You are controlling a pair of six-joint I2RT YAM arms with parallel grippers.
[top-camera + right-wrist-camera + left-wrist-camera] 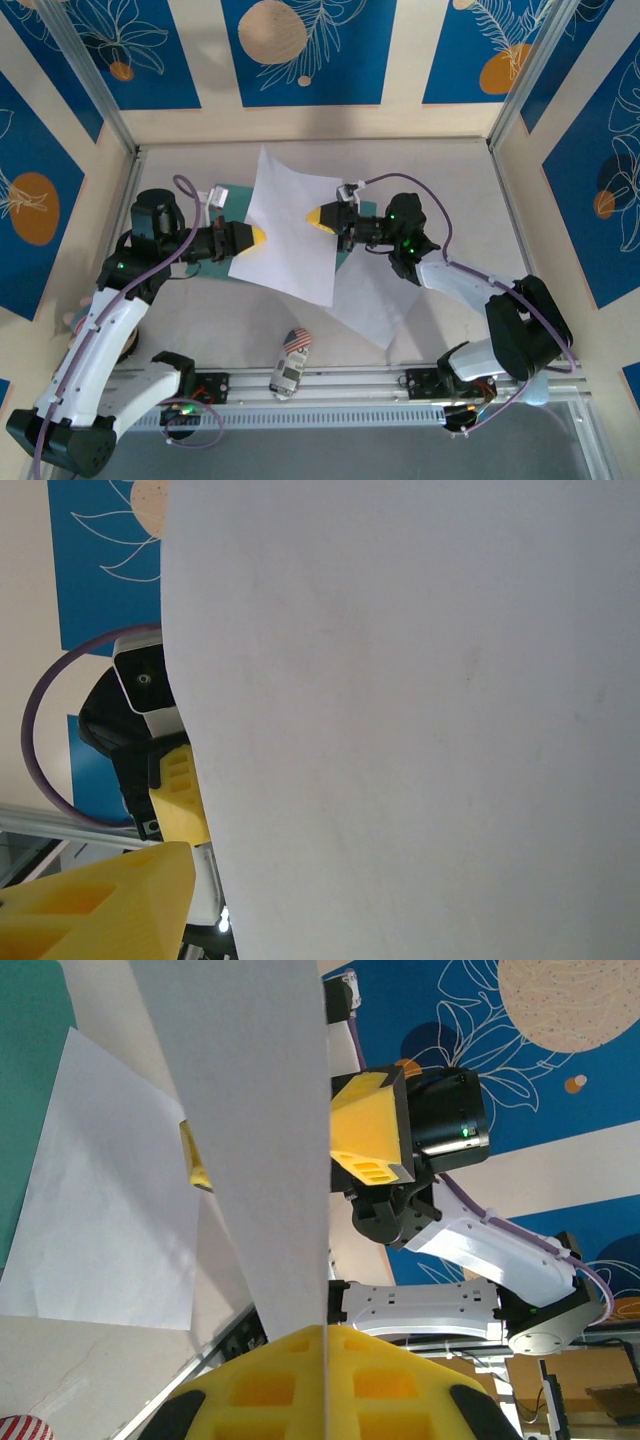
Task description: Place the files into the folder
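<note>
1. We see the left gripper [255,237] with its jaws pressed together, pinching the left edge of one white sheet [285,190], which is lifted above the table [450,200].
2. The right gripper [322,217] is at the right edge of this sheet, jaws spread, with one finger on each side of the paper.
3. We find the folder [215,270] lying flat under the lifted sheet, mostly hidden.
4. The second sheet [375,305] lies flat near the right arm.
</note>
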